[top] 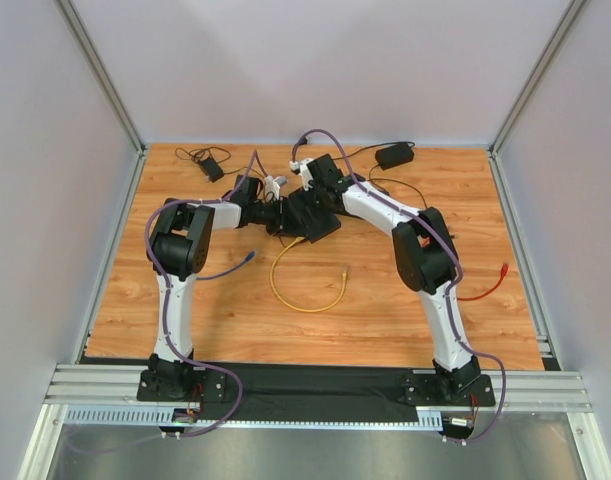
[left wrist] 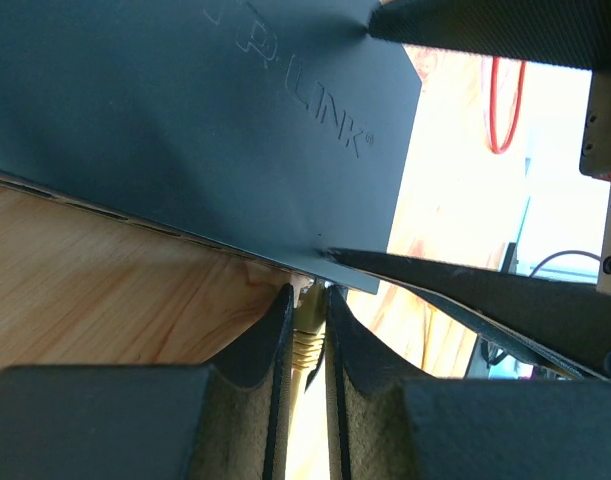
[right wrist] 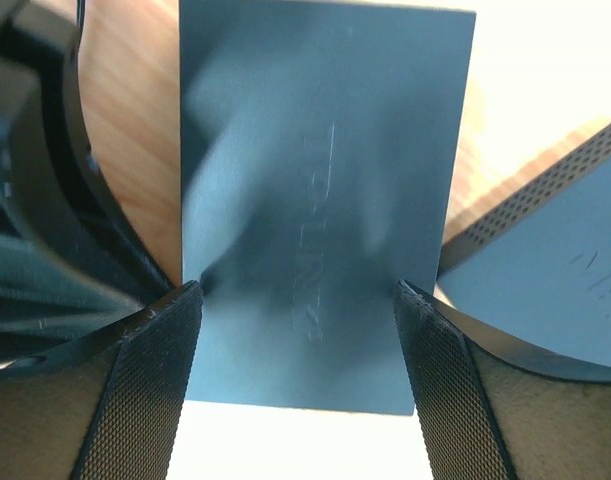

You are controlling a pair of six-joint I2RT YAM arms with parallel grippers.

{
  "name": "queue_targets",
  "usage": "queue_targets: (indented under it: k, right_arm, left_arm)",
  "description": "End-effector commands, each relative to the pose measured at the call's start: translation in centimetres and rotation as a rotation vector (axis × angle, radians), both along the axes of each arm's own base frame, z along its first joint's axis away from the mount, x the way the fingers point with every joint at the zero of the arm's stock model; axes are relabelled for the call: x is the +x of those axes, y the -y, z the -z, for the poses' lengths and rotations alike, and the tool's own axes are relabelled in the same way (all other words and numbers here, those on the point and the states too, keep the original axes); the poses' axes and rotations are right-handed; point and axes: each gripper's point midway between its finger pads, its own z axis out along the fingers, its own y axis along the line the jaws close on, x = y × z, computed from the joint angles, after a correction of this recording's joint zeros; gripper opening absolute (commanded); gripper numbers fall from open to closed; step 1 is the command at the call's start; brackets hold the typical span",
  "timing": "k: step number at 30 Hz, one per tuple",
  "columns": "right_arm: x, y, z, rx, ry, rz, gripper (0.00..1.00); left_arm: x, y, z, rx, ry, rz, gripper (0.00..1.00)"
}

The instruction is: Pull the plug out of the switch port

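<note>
The switch (top: 312, 216) is a flat dark box with raised lettering, lying mid-table at the back. It fills the left wrist view (left wrist: 185, 130) and the right wrist view (right wrist: 315, 200). A yellow plug (left wrist: 309, 335) sits in a port on the switch's edge. Its yellow cable (top: 303, 296) loops toward the front of the table. My left gripper (left wrist: 307, 330) is shut on the yellow plug right at the port. My right gripper (right wrist: 297, 300) is open at the switch's two sides, one finger (right wrist: 155, 380) on each side. In the top view the grippers meet at the switch.
A blue-tipped cable end (top: 248, 258) lies left of the yellow loop. A red cable (top: 490, 281) lies at the right. A black adapter (top: 394, 155) and a smaller black one (top: 211, 169) with thin cords sit at the back. Walls enclose three sides.
</note>
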Motion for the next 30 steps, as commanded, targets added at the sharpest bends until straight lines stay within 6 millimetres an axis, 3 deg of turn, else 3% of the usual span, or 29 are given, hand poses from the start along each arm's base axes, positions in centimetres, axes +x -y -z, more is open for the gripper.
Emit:
queue_targets:
  k: [1,10,22,30]
  right_arm:
    - [-3.9,2.5,2.4,-0.088,-0.144,-0.054,0.79]
    - [-5.5,3.7,3.0,-0.155,-0.205,-0.067,0.80]
    - [-7.7,2.8,2.9,-0.164,-0.247,-0.135,0.82]
    - [-7.8,2.2,3.4,-0.168,-0.255,-0.142,0.82]
  left_arm:
    - [0.6,-0.4,1.4,0.063,-0.012,-0.029,0.00]
    - [0.6,-0.6,1.5,0.076,-0.011,-0.030,0.00]
    - [0.6,-0.6,1.5,0.078,-0.014,-0.029,0.00]
    - [0.6,-0.5,1.5,0.076,-0.013,-0.026,0.00]
